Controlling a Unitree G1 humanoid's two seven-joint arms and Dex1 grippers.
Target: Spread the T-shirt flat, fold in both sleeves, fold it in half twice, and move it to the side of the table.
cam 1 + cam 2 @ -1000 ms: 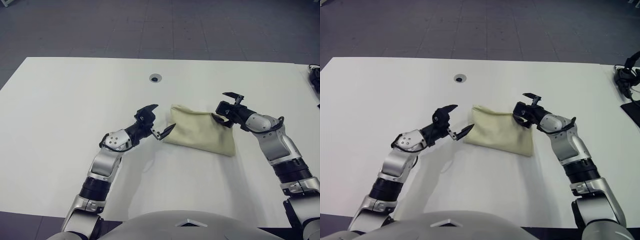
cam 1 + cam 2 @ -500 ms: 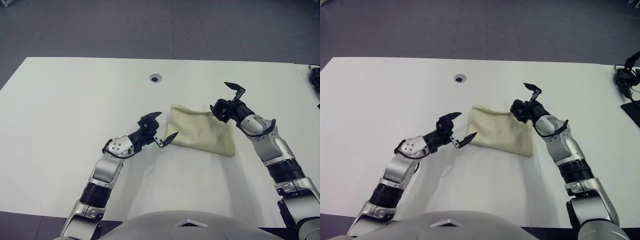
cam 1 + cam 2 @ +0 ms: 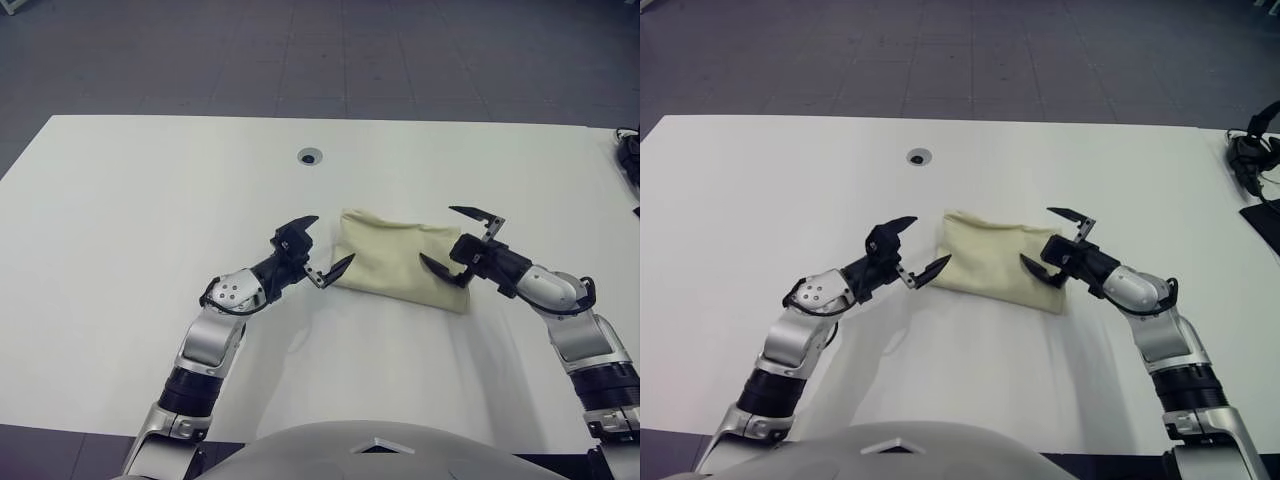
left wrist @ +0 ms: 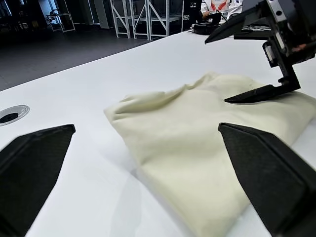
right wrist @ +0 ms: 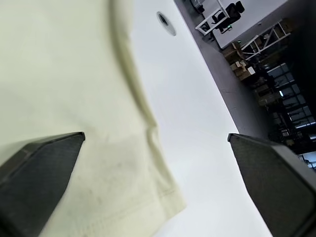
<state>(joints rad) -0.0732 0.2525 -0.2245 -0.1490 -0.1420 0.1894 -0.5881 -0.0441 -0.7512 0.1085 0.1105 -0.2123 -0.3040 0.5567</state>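
T-shirt is pale yellow, folded down to a compact, roughly rectangular packet, lying flat on the white counter a little right of centre, long side running left-right and skewed slightly, with the right end nearer. The fold edges look soft and rounded, and a stitched hem shows at one corner in the right wrist view. Left end effector sits at the packet's left edge, fingers spread wide, holding nothing. The far finger is above bare counter just left of the cloth; the near finger tip is at the near-left corner, and I can't tell whether it touches. Right end effector sits at the packet's right end, also spread wide, with nothing gripped. Its upper finger points left above the cloth and its lower finger tip is low over the right part of the shirt; contact can't be told from these views. The two end effectors face each other across the packet, with the cloth between them. A round cable grommet is set in the counter farther back, left of the shirt and well apart from it. Dark cabling lies at the far right edge of the counter.
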